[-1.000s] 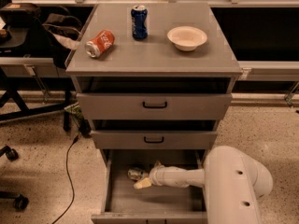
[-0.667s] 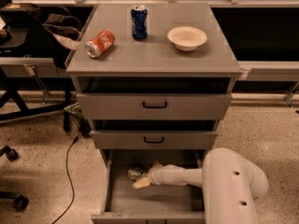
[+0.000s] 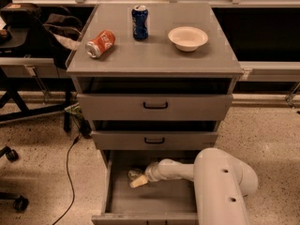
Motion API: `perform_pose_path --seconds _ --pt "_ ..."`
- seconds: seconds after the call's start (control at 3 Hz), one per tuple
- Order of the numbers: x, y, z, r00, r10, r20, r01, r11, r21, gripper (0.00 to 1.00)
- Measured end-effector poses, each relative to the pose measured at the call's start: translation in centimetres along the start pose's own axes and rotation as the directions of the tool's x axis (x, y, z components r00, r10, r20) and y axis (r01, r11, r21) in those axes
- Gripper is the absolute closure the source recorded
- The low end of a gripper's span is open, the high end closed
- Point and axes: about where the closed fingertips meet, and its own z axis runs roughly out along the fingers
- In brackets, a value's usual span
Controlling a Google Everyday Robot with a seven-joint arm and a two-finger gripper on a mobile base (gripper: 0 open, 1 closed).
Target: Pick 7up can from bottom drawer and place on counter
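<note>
reaching in from the lower right of the camera view, the robot's bulky white arm (image 3: 220,186) stretches leftward into the open bottom drawer (image 3: 154,204). the gripper (image 3: 138,181) sits low in the drawer's back left part. the 7up can (image 3: 134,173) is a small pale shape right at the gripper's tip, touching it or nearly so. the gripper is fully open; whether it has hold of the can, i cannot tell. the middle drawer (image 3: 187,139) overhangs the back of the tray, close above arm and can, with the top drawer (image 3: 197,108) above that.

on the counter (image 3: 154,57) an orange can (image 3: 100,43) lies on its side near the left edge. a dark blue can (image 3: 139,22) stands upright behind it, and a white bowl (image 3: 188,37) sits to the right. a black cable (image 3: 68,170) trails across the speckled floor (image 3: 262,139) on the left.
</note>
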Motion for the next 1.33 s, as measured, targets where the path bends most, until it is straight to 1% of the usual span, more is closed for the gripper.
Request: perform_pose_path --seconds 0.33,0.67,1.0,1.33 --pt "0.0 0.0 1.0 0.999 0.008 -0.033 -0.009 0.9996 -0.025 0.00" --pt "0.4 -0.2 1.6 0.998 0.009 -0.062 -0.010 0.9998 -0.016 0.00" --pt "1.5 -0.4 1.9 0.998 0.010 -0.063 -0.007 0.9990 0.044 0.00" --pt "2.0 -1.1 2.0 0.999 0.021 -0.043 -0.016 0.9934 0.114 0.00"
